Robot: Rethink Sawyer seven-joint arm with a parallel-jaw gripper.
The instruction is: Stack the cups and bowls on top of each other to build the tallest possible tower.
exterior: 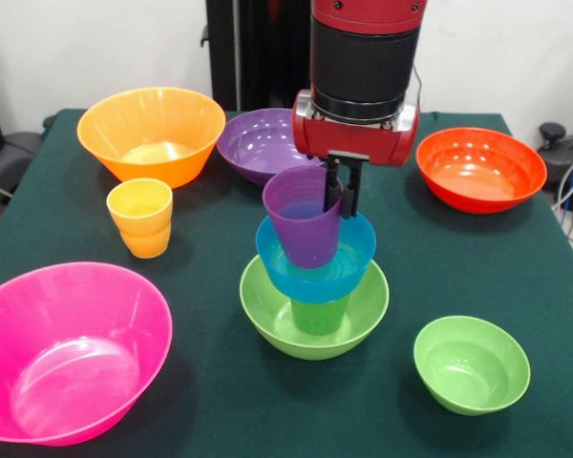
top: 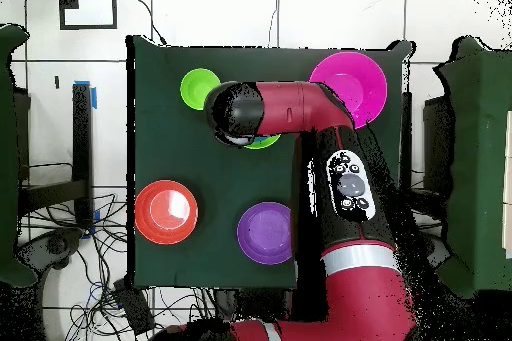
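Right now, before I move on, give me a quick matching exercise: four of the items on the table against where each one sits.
Things:
1. purple cup
2. green cup
3. yellow-orange cup
4. small green bowl

Places:
A. alone on the cloth, empty, apart from the tower
B. in the blue bowl, gripper at its rim
C. beside the orange bowl
D. inside the lime-green bowl, under the blue bowl

Pairs: 1-B, 2-D, 3-C, 4-A

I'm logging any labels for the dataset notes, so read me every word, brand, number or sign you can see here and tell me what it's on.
No readable text in either view.
The glossy plastic cups and bowls on the green table are plain.
The red and black robot arm carries small white markings on a black panel in the overhead view: too small to read.
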